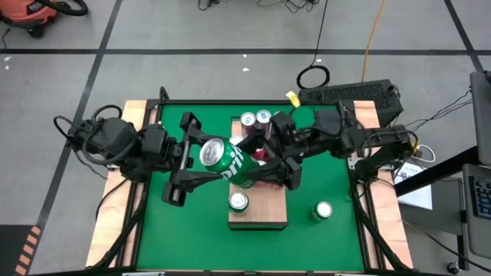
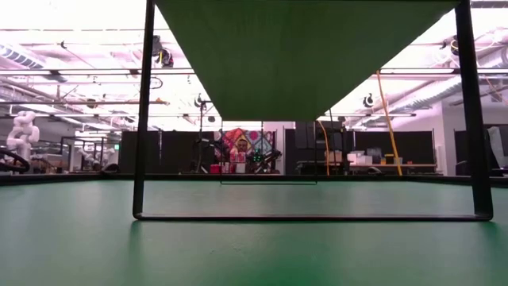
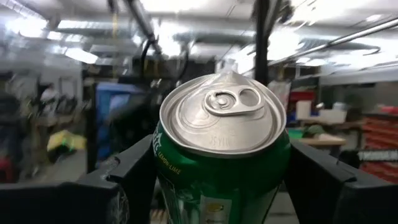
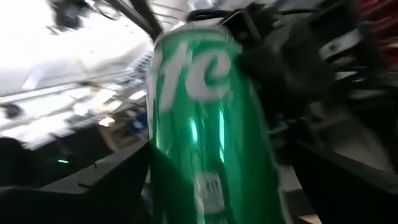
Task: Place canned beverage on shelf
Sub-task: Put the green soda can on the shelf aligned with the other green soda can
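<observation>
Mid-air handover above the shelf [image 1: 261,215]: the left gripper [image 1: 201,161] has its jaws clamped on the green can's [image 1: 230,162] top end, holding it tilted so the right gripper [image 1: 278,172], jaws spread wide around its base, can take hold.
</observation>
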